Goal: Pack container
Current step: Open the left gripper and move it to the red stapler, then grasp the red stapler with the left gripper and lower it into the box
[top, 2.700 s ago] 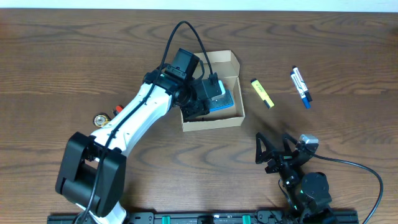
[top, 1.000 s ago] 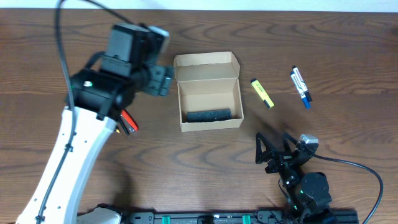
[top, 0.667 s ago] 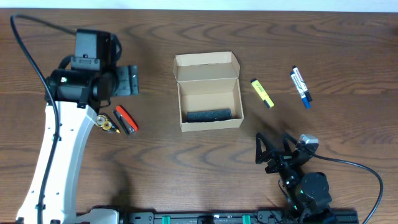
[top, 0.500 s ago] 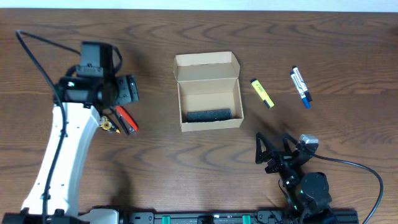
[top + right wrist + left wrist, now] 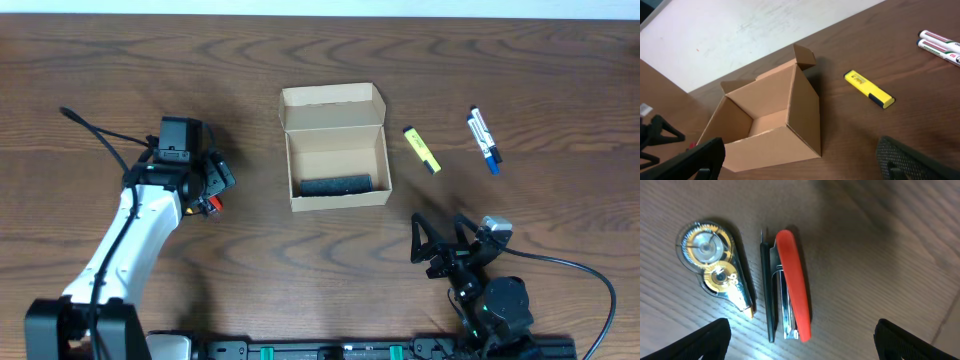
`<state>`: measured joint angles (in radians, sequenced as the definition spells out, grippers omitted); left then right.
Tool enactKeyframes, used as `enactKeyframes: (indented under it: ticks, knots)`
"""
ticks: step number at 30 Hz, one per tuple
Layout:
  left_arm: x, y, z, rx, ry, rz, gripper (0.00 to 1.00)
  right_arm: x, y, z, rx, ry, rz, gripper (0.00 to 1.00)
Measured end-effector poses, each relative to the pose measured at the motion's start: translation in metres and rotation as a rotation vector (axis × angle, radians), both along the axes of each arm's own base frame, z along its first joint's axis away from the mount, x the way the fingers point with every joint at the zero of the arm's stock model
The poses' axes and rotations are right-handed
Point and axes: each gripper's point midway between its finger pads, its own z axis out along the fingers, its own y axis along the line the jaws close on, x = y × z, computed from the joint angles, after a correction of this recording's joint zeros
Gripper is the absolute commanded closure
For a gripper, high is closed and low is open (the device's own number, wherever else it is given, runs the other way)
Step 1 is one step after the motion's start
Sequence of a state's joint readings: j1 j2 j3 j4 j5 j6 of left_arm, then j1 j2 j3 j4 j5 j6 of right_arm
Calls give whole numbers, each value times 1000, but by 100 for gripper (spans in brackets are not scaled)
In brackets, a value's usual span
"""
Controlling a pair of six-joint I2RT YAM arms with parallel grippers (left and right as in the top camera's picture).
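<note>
Stapler [image 5: 212, 204] shows overhead only as red sliver under left gripper [image 5: 209, 185].

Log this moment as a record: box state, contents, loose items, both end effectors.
container: open, flap up
inside: one dark item along the wall opposite the flap
right of container: yellow highlighter, two markers
left of container: red stapler, tape dispenser, side by side
left end effector: open, above the stapler
right end effector: open, empty, away from the items
</note>
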<state>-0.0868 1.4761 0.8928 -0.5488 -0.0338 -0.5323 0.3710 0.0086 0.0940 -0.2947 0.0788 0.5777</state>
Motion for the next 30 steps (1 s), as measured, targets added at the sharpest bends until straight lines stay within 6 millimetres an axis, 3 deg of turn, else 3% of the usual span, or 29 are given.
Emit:
enactKeyframes:
  ticks: [8,15,27,30]
  knots:
    - [11,-1,-38,-18,51,66,9,0,0,0,0,0,0,1]
    - [13,-1,-55,-26,75,102,11,0,0,0,0,0,0,1]
    - [17,2,-64,-12,73,122,57,0,0,0,0,0,0,1]
    - [18,2,-64,-14,72,127,63,0,0,0,0,0,0,1]
